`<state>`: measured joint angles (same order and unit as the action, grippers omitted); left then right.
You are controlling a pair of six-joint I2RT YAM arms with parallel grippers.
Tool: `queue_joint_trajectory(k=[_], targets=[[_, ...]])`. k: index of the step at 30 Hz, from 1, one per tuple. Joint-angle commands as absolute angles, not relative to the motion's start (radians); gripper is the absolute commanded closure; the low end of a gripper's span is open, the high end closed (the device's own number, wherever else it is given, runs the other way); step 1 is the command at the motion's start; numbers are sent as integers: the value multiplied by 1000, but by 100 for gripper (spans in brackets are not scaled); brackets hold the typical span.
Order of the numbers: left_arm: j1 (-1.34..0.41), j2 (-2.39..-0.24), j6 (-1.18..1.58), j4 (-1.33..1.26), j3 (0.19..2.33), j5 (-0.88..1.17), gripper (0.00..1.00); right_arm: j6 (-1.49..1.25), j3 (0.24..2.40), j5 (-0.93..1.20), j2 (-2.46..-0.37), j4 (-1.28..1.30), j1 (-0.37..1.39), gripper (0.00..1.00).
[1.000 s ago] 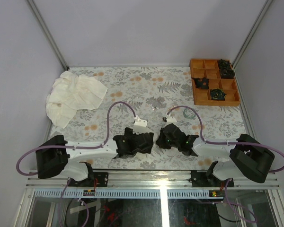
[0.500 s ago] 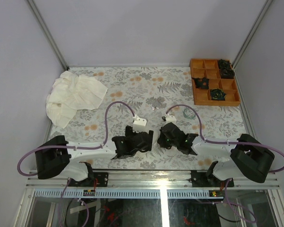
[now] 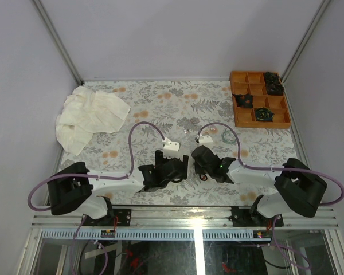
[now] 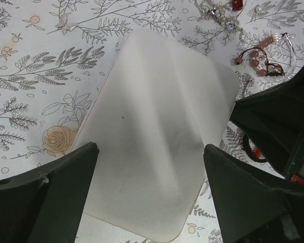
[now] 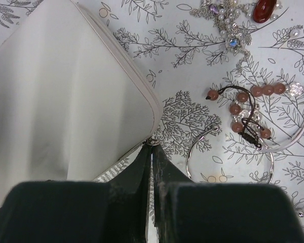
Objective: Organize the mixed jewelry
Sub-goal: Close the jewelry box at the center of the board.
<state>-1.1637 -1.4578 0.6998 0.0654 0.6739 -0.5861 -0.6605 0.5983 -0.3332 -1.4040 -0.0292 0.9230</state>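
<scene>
Moved: since a second ago both arms have reached a little farther from the near edge toward the middle of the desk, and the two black grippers now sit closer together.
Left gripper (image 4: 149,152): spread wide, one finger on each side of the closed beige jewelry box (image 4: 162,116); whether the fingers touch it cannot be told.
Right gripper (image 5: 152,149): narrowed to a thin slit, its tips meeting at the small metal zip pull (image 5: 152,142) on the box's rim, apparently pinching it.
Jewelry: loose on the floral table (image 3: 160,103) just beyond the box, near the middle of the desk. It includes a brown-pink beaded bracelet (image 5: 256,91), a thin silvery bangle (image 5: 190,148) beside it, a pearl cluster (image 5: 225,15), a red stone (image 5: 263,9), and a small butterfly charm (image 4: 63,21) lying apart on the other side.
Step in hand: probably opening the box, one arm bracing it while the other works the zip; no piece is sorted yet.
Next move: likely a steady pull of the zip along the rim while the left fingers close in to hold the box still.
Around: a crumpled white cloth (image 3: 89,117) towards the far left corner; an orange compartment tray (image 3: 236,109) at the far right corner, well apart from the arms.
In the way: the bangle and bracelet lie near the zip's corner and could be swept aside.
</scene>
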Motion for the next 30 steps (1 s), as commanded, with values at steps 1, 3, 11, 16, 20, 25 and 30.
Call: queue_joint_trajectory(k=[1,3,11,16,20,25,30], targets=[[-1156,-1538,797,192,588,-367,16,-628,645,-396,-1427,-47,928,100],[-1160,-1477,806,244,602,-386,14,-627,642,-375,-1428,-59,927,100],[-1226,-1355,774,385,676,-428,6,-633,655,-295,-1427,-97,925,100],[-1236,-1386,747,360,680,-438,5,-639,659,-247,-1431,-107,924,100],[-1239,-1451,720,394,747,-471,5,-643,656,-232,-1422,-106,924,100],[-1240,-1566,689,418,812,-485,5,-642,660,-213,-1408,-100,923,100],[-1233,-1626,691,419,806,-498,6,-642,652,-189,-1393,-105,923,100]])
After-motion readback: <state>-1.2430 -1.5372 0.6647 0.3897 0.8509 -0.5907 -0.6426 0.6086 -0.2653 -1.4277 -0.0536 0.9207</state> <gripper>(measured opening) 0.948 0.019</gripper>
